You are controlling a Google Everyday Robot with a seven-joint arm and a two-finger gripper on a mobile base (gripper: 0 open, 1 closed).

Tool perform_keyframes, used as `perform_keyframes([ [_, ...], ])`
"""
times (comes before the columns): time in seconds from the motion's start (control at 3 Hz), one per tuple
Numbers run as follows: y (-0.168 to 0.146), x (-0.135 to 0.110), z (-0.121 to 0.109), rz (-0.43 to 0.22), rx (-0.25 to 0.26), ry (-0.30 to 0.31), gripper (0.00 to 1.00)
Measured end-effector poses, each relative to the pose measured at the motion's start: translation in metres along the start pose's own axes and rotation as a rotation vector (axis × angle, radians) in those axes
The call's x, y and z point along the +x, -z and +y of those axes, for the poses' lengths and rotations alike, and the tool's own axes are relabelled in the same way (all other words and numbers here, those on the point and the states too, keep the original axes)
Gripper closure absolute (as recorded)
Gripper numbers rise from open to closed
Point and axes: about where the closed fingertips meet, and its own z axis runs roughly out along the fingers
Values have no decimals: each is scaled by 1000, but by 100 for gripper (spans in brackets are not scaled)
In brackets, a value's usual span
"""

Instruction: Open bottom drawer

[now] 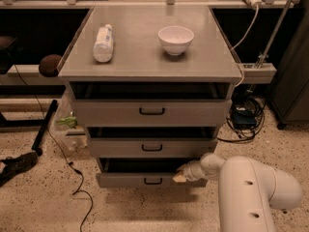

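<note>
Looking down on the grey cabinet (140, 57), you see the gripper (179, 176) low at its front, pressed to the top edge of the bottom drawer (120, 180), just right of its black handle (153, 181). You cannot tell whether the gripper is open or closed. The bottom drawer is the lowest of three, its front standing slightly out with a dark gap above it. On the cabinet top, a white bowl (175, 39) stands well apart from a bottle (103, 43) lying on its side.

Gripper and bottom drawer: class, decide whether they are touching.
Touching. The camera view shows the gripper tip lying against the top right edge of the bottom drawer front, with no gap visible.
</note>
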Motion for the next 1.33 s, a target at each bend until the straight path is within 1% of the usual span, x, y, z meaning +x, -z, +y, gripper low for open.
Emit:
perform_keyframes([
  [0.33,10,14,9,-28,9,-11,100],
  [0.67,11,16,9,-30,10,-16,81],
  [1.0,11,16,9,-30,10,-16,58],
  [1.33,8,19,13,-29,-12,-12,34],
])
